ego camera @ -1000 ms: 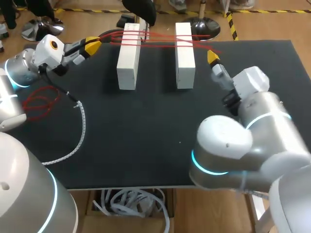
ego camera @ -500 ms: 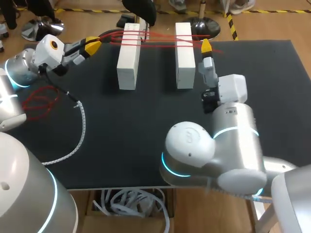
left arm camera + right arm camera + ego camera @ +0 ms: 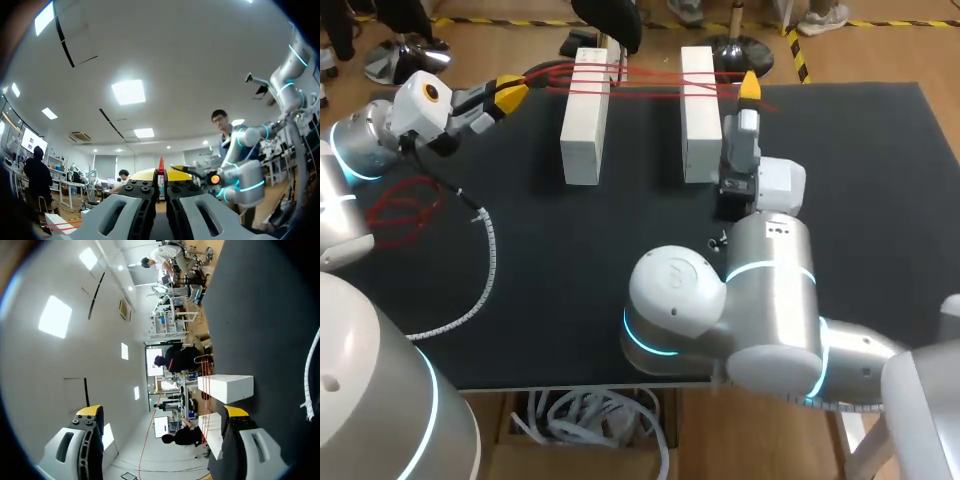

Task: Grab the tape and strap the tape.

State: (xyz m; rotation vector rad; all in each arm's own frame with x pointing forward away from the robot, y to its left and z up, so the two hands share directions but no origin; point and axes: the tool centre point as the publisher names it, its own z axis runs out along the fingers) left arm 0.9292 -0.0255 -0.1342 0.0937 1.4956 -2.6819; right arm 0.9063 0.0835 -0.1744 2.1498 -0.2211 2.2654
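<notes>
Left gripper [image 3: 515,92]: positioned at the far left edge of the table [image 3: 620,260]. In the left wrist view my fingers are closed narrow on the end of the red tape [image 3: 161,166].

Red tape [image 3: 650,82]: several strands run from this grip across the far ends of the left white block [image 3: 584,120] and the right white block [image 3: 700,120].

Right gripper [image 3: 748,90]: just beside the right white block, with one yellow tip above the strands. In the right wrist view my fingers stand wide apart and hold nothing. Contact with the tape cannot be determined.

A red coil [image 3: 405,210] and a white spiral wrap [image 3: 485,262] lie near my left arm.
</notes>
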